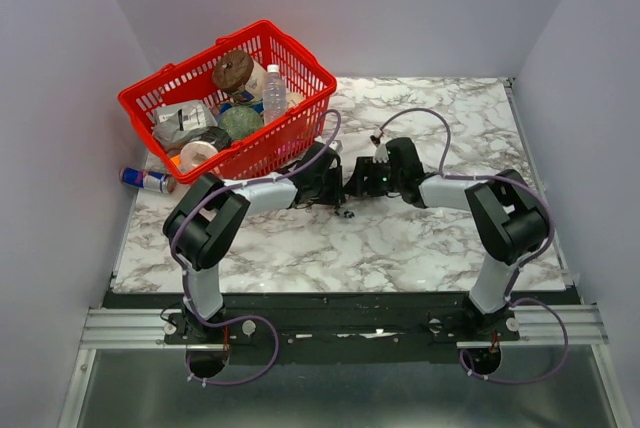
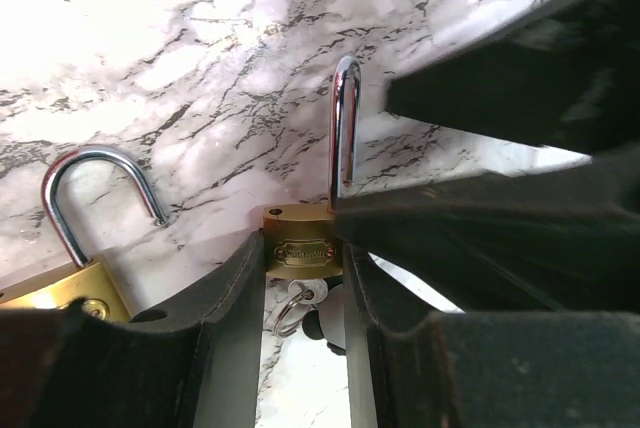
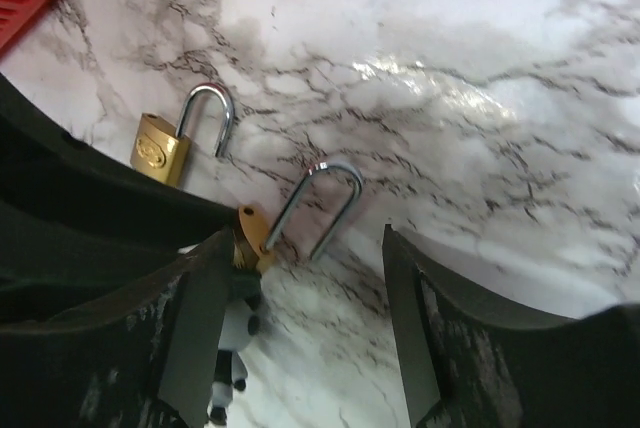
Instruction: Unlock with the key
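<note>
Left gripper [image 2: 304, 266]: I see its fingers [image 2: 235, 328] pressed onto the brass body of a padlock [image 2: 303, 244], whose shackle [image 2: 345, 128] stands open.
Right gripper [image 3: 305, 248]: spread wide with nothing between the fingers, close beside the held padlock.
Key [image 2: 320, 326]: silver head and small ring just under the held padlock's body, between the left fingers; I cannot tell whether the blade is in the lock.
Only from the left wrist: the plate on the padlock's face and the ring below it.
Only from the right wrist: the held padlock sits edge-on. From both wrists: a second padlock [image 3: 160, 148] lies flat on the table [image 3: 480, 98] nearby, shackle open.
Only from above: both arms meet at mid-table; the locks are too small for me to read there.
Basket [image 1: 200, 163]: red, at the far left, holding a clear bottle [image 1: 274, 88], a brown round thing [image 1: 232, 70], a green ball-like item [image 1: 240, 121], a grey pouch [image 1: 182, 120] and a white ring [image 1: 198, 155].
Can [image 1: 148, 180]: on its side on the table, just outside the basket's left corner.
</note>
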Tool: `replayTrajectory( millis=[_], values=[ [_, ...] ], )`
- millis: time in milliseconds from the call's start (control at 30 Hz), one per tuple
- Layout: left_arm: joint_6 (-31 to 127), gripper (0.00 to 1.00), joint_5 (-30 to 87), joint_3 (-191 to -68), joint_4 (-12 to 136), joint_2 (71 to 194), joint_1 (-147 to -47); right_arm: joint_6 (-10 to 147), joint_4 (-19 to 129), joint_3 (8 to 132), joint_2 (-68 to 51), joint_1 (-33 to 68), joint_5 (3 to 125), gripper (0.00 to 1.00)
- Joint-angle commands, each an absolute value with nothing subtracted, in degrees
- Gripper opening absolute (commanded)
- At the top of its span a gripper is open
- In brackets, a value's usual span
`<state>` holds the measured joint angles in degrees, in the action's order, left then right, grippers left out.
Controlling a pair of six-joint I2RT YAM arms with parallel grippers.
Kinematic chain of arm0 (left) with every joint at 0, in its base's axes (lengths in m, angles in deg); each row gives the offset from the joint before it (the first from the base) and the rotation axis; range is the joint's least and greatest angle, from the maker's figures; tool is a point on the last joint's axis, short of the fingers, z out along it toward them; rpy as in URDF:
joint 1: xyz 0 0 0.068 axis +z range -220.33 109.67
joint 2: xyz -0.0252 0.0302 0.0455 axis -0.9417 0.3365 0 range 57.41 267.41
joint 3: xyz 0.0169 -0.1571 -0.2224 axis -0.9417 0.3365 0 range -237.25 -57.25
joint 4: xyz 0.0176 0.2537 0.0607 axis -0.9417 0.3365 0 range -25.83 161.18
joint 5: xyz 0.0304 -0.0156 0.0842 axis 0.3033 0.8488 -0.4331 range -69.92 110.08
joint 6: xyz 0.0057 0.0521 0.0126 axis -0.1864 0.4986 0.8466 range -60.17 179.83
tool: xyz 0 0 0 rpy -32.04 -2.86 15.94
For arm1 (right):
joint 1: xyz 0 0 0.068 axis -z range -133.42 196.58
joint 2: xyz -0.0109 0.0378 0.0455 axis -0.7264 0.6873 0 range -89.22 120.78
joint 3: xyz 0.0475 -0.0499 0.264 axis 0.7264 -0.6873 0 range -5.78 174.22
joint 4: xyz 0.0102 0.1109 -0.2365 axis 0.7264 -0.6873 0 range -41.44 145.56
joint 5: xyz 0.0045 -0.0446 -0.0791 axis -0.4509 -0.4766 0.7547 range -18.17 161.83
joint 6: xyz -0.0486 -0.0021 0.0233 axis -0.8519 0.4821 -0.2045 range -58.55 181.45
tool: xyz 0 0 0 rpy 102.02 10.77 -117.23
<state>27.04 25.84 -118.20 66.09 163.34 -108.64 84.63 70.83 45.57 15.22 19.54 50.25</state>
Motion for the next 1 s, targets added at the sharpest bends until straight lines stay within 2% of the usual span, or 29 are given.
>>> replayTrajectory(
  millis=[0, 67, 167, 467, 600, 700, 800, 967],
  values=[
    [29.3, 0.25, 20.5, -119.2, 72.5, 165.6, -109.1, 86.9, 69.2, 42.0, 10.6, 18.9, 54.7, 0.74],
    [29.4, 0.43, 20.5, -119.2, 72.7, 165.1, -109.3, 87.4, 69.1, 41.2, 9.0, 18.9, 56.0, 0.75],
    [30.0, 0.60, 19.1, -119.5, 72.9, 164.6, -109.9, 88.1, 68.7, 39.1, 5.8, 19.2, 57.1, 0.77],
    [33.3, 0.88, 16.4, -119.7, 73.2, 160.3, -110.9, 88.8, 69.0, 31.8, -6.9, 21.4, 58.1, 0.78],
    [36.5, 0.97, 14.5, -119.5, 71.0, 155.0, -112.3, 89.2, 69.1, 27.9, -14.8, 23.3, 58.2, 0.78],
    [38.5, 0.99, 11.5, -115.5, 64.5, 146.4, -113.0, 88.8, 68.8, 24.7, -21.9, 25.7, 58.4, 0.79],
    [41.3, 0.99, 11.1, -111.8, 59.7, 137.3, -113.0, 87.7, 66.7, 23.0, -27.4, 28.4, 58.6, 0.83],
    [45.9, 0.99, 13.3, -113.8, 63.5, 127.4, -112.9, 84.7, 60.7, 22.6, -39.9, 29.7, 63.6, 0.87]
  ],
)
